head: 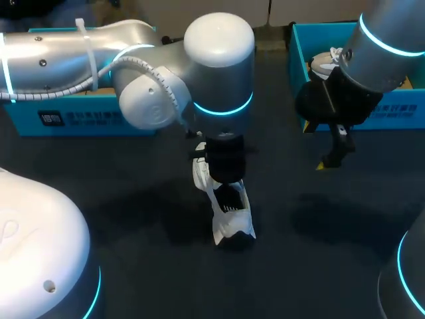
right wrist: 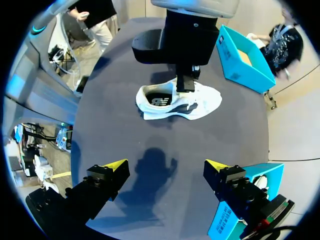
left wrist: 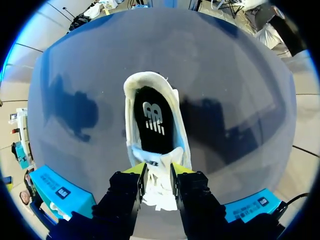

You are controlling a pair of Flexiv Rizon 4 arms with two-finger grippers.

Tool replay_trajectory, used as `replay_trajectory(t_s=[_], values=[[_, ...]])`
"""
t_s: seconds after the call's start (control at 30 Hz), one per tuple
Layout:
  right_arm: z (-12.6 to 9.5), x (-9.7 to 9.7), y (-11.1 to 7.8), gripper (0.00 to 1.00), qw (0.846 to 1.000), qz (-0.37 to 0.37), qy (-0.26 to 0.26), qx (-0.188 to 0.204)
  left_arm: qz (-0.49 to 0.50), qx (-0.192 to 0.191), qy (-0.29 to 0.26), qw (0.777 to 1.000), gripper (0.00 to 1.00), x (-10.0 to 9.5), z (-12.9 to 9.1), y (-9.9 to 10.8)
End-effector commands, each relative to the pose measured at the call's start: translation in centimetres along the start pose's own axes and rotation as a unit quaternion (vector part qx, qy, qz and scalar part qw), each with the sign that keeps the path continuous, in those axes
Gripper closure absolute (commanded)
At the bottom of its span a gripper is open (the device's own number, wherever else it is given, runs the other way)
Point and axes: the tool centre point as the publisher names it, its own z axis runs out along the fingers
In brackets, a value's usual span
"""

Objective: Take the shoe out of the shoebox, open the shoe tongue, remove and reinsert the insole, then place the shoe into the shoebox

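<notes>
One white shoe point(head: 229, 216) sits on the table point(head: 119, 193), out of the shoebox point(head: 398, 113), with the left gripper point(left wrist: 158, 172) clamped on its tongue point(left wrist: 159, 187). Right gripper point(right wrist: 166, 170) hangs spread wide, holding nothing. Best bet: pull the tongue toward the toe gently, baring the insole point(left wrist: 152, 122) without dragging the shoe.

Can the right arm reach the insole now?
Probably yes: the left tool grips the tongue, the insole lies exposed, and bare table separates the open right tool from the shoe.
</notes>
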Motion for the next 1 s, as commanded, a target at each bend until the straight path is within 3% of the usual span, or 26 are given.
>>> replay_trajectory(t_s=[0.03, 0.33, 0.53, 0.87, 0.9, 0.97, 1.0], values=[[0.2, -0.1, 0.1, 0.0, 1.0, 0.0, 0.0, 0.001, -0.006, -0.001, 0.001, 1.0, 0.71, 0.0, -0.2, 0.1], [0.2, -0.1, 0.1, 0.0, 1.0, 0.0, 0.0, 0.001, -0.015, 0.025, 0.009, 1.0, 0.77, 0.1, 2.0, -1.6], [0.2, -0.1, 0.1, 0.0, 1.0, 0.0, 0.0, 0.001, -0.057, 0.032, -0.008, 0.998, 0.75, 0.8, -0.1, -1.5], [0.2, -0.1, 0.1, 0.0, 1.0, 0.0, 0.0, 0.001, -0.173, 0.018, 0.0, 0.985, 0.58, 3.7, -2.2, -0.8], [0.2, -0.1, 0.1, 0.0, 1.0, 0.0, 0.0, 0.001, -0.197, 0.014, 0.004, 0.98, 0.47, 4.3, -2.5, -0.6], [0.2, -0.1, 0.1, 0.0, 1.0, 0.0, 0.0, 0.001, -0.222, 0.02, -0.001, 0.975, 0.03, 5.1, -2.9, -0.5], [0.2, -0.1, 0.1, 0.0, 1.0, 0.0, 0.0, 0.001, -0.222, 0.02, -0.001, 0.975, 0.0, 5.1, -2.9, -0.5]])
